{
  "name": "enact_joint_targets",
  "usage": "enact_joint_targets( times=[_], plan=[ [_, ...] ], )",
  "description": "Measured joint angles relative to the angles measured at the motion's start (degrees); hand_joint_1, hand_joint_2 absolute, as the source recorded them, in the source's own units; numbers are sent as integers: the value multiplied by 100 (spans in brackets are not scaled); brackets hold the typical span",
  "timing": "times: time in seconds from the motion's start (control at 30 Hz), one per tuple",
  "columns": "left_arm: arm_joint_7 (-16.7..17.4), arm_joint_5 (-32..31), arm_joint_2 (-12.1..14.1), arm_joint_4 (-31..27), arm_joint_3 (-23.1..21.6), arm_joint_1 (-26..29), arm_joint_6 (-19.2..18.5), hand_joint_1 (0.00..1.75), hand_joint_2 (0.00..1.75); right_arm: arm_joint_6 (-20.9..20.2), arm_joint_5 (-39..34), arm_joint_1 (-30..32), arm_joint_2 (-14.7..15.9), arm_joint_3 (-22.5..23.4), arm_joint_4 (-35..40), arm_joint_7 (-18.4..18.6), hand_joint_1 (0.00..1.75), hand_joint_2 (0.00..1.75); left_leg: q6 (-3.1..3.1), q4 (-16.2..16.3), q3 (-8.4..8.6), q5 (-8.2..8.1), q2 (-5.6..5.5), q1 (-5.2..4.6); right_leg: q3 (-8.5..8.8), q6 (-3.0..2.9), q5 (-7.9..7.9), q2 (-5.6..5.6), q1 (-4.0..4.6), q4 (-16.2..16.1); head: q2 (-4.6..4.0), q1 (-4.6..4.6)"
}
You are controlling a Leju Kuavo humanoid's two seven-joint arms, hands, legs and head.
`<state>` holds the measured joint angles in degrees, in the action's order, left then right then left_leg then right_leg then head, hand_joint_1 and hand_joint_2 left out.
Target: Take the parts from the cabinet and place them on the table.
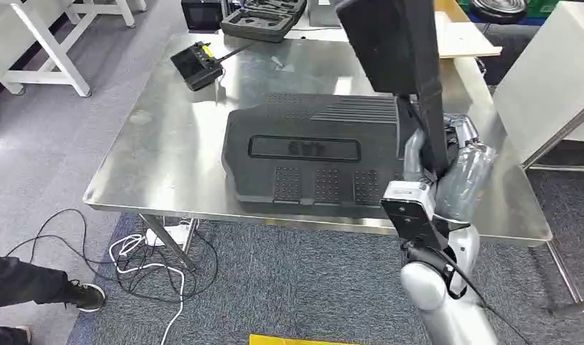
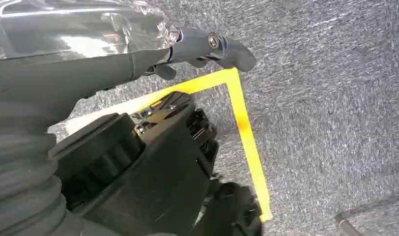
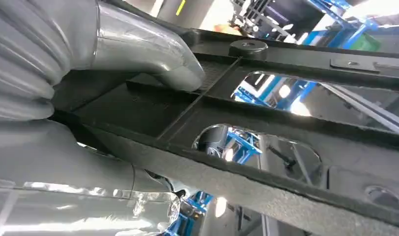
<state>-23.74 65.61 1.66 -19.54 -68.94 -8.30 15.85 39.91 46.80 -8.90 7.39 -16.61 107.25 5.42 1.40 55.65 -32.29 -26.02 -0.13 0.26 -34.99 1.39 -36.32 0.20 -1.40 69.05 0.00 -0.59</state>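
A large black moulded cover [image 1: 311, 154] lies flat on the steel table [image 1: 167, 144], near its front edge. A second black part [image 1: 390, 43], a long ribbed panel with openings, stands upright above the table's right side. My right hand [image 1: 447, 158] grips it at its lower end. In the right wrist view the grey thumb [image 3: 153, 54] presses on the panel's ribbed face [image 3: 286, 142]. My left hand [image 2: 187, 44] hangs over the carpet with a dark finger stretched out and nothing in it.
A black handheld controller [image 1: 195, 65] and a black case [image 1: 264, 18] sit at the table's far side. A wooden board [image 1: 465, 39] lies far right. Cables [image 1: 145, 259] and a person's shoe [image 1: 84, 295] are on the floor at left. Yellow tape [image 2: 244, 128] marks the carpet.
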Motion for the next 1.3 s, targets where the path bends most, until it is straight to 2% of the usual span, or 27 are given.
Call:
enact_joint_targets(
  times=[0.03,0.07,0.1,0.2,0.23,0.27,0.4,0.43,0.5,0.53,0.57,0.6,0.63,0.7,0.73,0.87,0.9,0.93,1.0,1.03,1.07,1.1,1.13,1.2,1.23,1.27,1.3],
  plan=[
    [4,0,2,0,-9,-1,-4,0,175,0,0,13,11,-2,0,7,175,175,11,7,19,-30,0,-1,-264,20,-74,0,-1,398,0,-13],
    [11,0,7,0,-15,3,-7,0,175,0,0,13,22,-4,0,9,175,175,6,16,44,-62,-2,1,-402,37,-3,-2,-5,524,0,-31],
    [13,0,9,0,-17,6,-11,0,175,0,0,13,28,-4,0,11,175,175,-5,26,79,-95,-5,7,-402,46,194,-4,-11,387,0,-59],
    [13,-2,9,0,-17,3,-13,0,175,0,0,-13,48,-13,0,37,175,175,-91,97,210,-249,-19,36,27,56,1033,-12,-31,-884,0,-162],
    [20,2,20,0,-17,-6,-2,0,175,0,9,-21,55,-20,-7,83,175,175,-149,139,197,-298,-20,-5,53,49,933,-11,2,-933,0,-190],
    [20,9,20,-4,-17,-11,28,0,175,0,46,-41,63,-24,-6,135,175,175,-173,166,181,-319,-20,-2,86,-47,883,9,-7,-1001,0,-202],
    [13,31,17,-24,-17,-10,164,0,175,-2,57,-93,114,-35,-17,282,175,175,-280,169,258,-388,-11,16,152,-163,859,18,-17,-1048,0,-129],
    [13,31,17,-42,-17,-11,179,0,175,-2,57,-128,129,-35,-20,310,175,175,-310,414,153,-516,-6,11,180,-196,838,10,-20,-1058,0,-63],
    [15,4,15,-46,-17,5,140,0,175,-2,59,-177,149,-46,-42,359,175,175,-346,1322,-333,-871,-5,31,223,-253,799,-3,-5,-1058,0,-6],
    [24,-9,20,-46,-20,19,103,0,175,-4,63,-193,160,-55,-74,389,175,175,-351,1709,-572,-970,-5,31,240,-266,776,-6,1,-1058,0,7],
    [43,-20,26,-46,-20,27,59,0,175,-4,77,-206,170,-59,-107,443,175,175,-346,1921,-746,-950,-5,29,265,-271,755,1,9,-1058,0,31],
    [59,-31,37,-46,-20,27,20,0,175,-4,107,-215,188,-61,-129,520,175,175,-321,1851,-776,-797,-6,21,300,-271,731,6,17,-1058,0,48],
    [72,-48,44,-46,-20,21,-7,0,175,-4,127,-228,203,-66,-151,590,175,175,-282,1552,-694,-545,-7,9,340,-269,705,11,26,-1058,0,59],
    [92,-83,72,-46,-20,7,-20,0,175,-4,184,-269,249,-68,-192,751,175,175,-124,562,-330,84,-10,-71,448,-259,648,16,45,-1079,0,81],
    [96,-85,103,-46,-20,1,-20,0,175,-4,199,-300,273,-68,-230,796,175,175,-29,336,-248,98,-9,-104,471,-246,631,14,30,-1101,0,77],
    [118,-127,136,-46,-20,-24,-20,0,175,-4,378,-415,400,-101,-411,1056,175,175,32,102,-162,34,-11,-160,502,-123,613,7,4,-1200,0,107],
    [124,-133,135,-48,-20,-30,-20,0,175,-4,444,-482,452,-111,-467,1100,175,175,24,-40,-76,88,-8,-46,521,-105,572,4,19,-1172,0,105],
    [129,-135,140,-61,-20,-41,-17,0,175,-4,481,-548,502,-133,-533,1123,175,175,25,-85,-31,87,-6,-67,472,-87,504,1,28,-1021,0,101],
    [135,-138,142,-74,-20,-50,-17,0,175,-4,585,-626,584,-168,-629,1234,175,175,72,-94,6,60,0,-60,17,-48,132,6,15,-179,0,31],
    [142,-144,142,-87,-20,-42,-20,0,175,-9,684,-633,616,-205,-688,1331,175,175,72,-92,34,34,-1,-60,-246,-18,11,5,6,260,0,15],
    [153,-146,142,-90,-20,-38,-22,0,175,-20,794,-655,660,-249,-741,1425,175,175,68,-76,54,0,-2,-57,-453,10,8,3,-9,532,0,4],
    [155,-149,142,-90,-20,-32,-22,0,175,-35,866,-693,706,-275,-787,1497,175,175,58,-54,82,-39,-6,-47,-522,34,149,1,-27,519,0,-11],
    [157,-151,142,-92,-20,-28,-22,0,175,-57,916,-741,750,-304,-831,1556,175,175,36,-32,121,-87,-9,-34,-463,48,397,0,-41,265,0,-28],
    [160,-157,142,-94,-20,-31,-22,0,175,-81,1095,-836,817,-358,-885,1657,175,175,-35,69,202,-228,-14,6,-128,94,1055,-13,-74,-707,0,-81],
    [162,-166,144,-94,-20,-28,-22,0,175,-87,1150,-878,850,-391,-927,1690,175,175,-84,107,201,-295,-16,7,-54,115,1005,-17,-63,-841,0,-111],
    [170,-173,153,-96,-20,-41,-11,0,175,-125,1221,-931,882,-437,-964,1742,175,175,-135,201,171,-349,-16,-28,-2,73,966,-13,-43,-987,0,-149],
    [173,-184,153,-98,-20,-43,-9,0,175,-164,1266,-943,912,-457,-973,1801,175,175,-158,168,167,-341,-17,-20,-24,-31,929,2,-28,-930,0,-135]
  ],
)
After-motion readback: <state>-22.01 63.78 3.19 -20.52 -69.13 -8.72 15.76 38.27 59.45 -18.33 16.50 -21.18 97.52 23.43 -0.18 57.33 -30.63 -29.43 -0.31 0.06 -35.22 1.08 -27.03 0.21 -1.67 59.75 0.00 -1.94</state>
